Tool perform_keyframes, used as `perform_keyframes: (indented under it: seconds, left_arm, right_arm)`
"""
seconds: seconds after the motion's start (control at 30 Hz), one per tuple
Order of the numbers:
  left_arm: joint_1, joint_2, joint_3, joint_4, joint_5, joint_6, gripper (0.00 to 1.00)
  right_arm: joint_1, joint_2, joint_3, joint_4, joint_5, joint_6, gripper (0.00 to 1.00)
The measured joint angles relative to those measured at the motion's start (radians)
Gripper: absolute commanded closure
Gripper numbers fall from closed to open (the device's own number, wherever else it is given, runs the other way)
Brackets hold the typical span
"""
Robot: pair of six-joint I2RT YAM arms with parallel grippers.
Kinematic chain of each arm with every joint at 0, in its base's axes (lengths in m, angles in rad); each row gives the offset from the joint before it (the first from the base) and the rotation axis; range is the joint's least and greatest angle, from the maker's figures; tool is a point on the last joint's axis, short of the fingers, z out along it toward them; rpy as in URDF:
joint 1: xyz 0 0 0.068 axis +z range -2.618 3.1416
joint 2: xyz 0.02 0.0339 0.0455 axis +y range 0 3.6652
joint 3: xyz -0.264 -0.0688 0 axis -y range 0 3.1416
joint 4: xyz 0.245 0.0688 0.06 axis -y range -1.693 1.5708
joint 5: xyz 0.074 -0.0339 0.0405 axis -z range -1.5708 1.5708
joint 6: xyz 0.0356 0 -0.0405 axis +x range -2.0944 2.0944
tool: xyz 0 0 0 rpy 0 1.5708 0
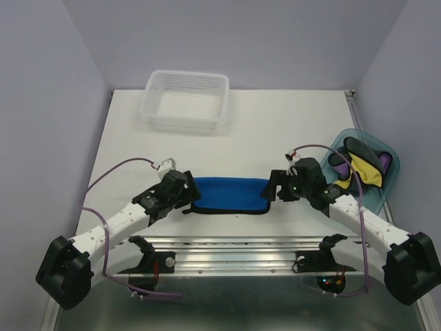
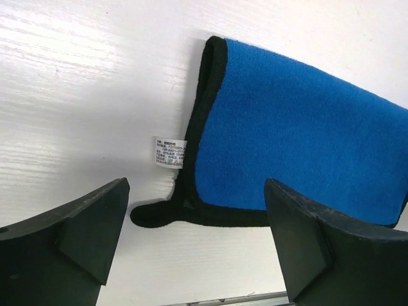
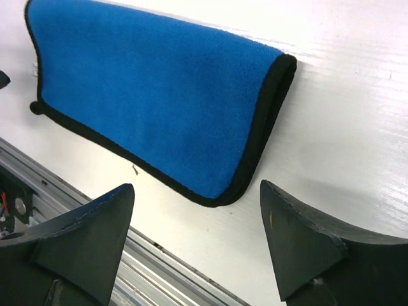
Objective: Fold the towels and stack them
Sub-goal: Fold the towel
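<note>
A bright blue towel [image 1: 229, 194] with black edging lies folded in a long strip on the white table, near the front edge. It also shows in the left wrist view [image 2: 299, 146] with a white label [image 2: 169, 153] at its end, and in the right wrist view [image 3: 153, 95]. My left gripper [image 1: 187, 196] is open and empty at the towel's left end. My right gripper [image 1: 274, 190] is open and empty at its right end. Yellow [image 1: 367, 169], black [image 1: 362, 148] and purple [image 1: 337, 165] towels lie bunched in the tub at the right.
A white mesh basket [image 1: 186, 101] stands at the back of the table. A translucent blue tub [image 1: 377, 200] holds the other towels at the right edge. An aluminium rail [image 1: 234, 243] runs along the table's front edge, close to the blue towel.
</note>
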Motion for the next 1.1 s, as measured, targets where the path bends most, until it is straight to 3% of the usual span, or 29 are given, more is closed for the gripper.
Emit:
perform_keyframes:
  seconds: [0.17,0.27,0.33,0.37,0.53,0.7,0.77,0.9,0.97,1.03,1.1]
  left_arm:
    - [-0.003,-0.019,0.012,-0.022,-0.027,-0.011,0.01]
    - [-0.003,0.018,0.031,-0.006,-0.041,-0.005,0.01]
    - [-0.003,0.063,0.047,0.009,-0.046,0.004,0.08]
    - [-0.002,0.097,0.059,0.021,-0.048,0.01,0.18]
    - [0.009,0.264,0.114,0.056,-0.05,0.033,0.31]
    - [0.026,0.344,0.119,0.097,-0.047,0.044,0.52]
    - [0.031,0.357,0.119,0.117,-0.044,0.047,0.55]
    - [0.033,0.372,0.117,0.161,-0.009,0.061,0.85]
    - [0.033,0.378,0.112,0.179,0.007,0.064,0.95]
    - [0.034,0.383,0.11,0.193,0.019,0.063,0.99]
    - [0.035,0.383,0.108,0.2,0.025,0.063,1.0]
  right_arm:
    - [0.0,-0.024,0.0,-0.009,0.037,0.018,0.16]
    - [0.0,0.019,0.003,-0.015,0.064,0.026,0.24]
    - [0.0,0.073,0.012,-0.018,0.076,0.031,0.28]
    - [0.0,0.107,0.019,-0.017,0.08,0.034,0.28]
    - [0.0,0.22,0.033,-0.008,0.086,0.054,0.36]
    - [0.0,0.264,0.042,0.025,0.081,0.08,0.45]
    - [0.0,0.284,0.046,0.045,0.078,0.089,0.52]
    - [0.0,0.311,0.048,0.064,0.08,0.114,0.65]
    - [0.0,0.324,0.051,0.07,0.085,0.123,0.73]
    - [0.0,0.335,0.056,0.071,0.093,0.13,0.85]
    - [0.0,0.348,0.065,0.069,0.11,0.137,0.9]
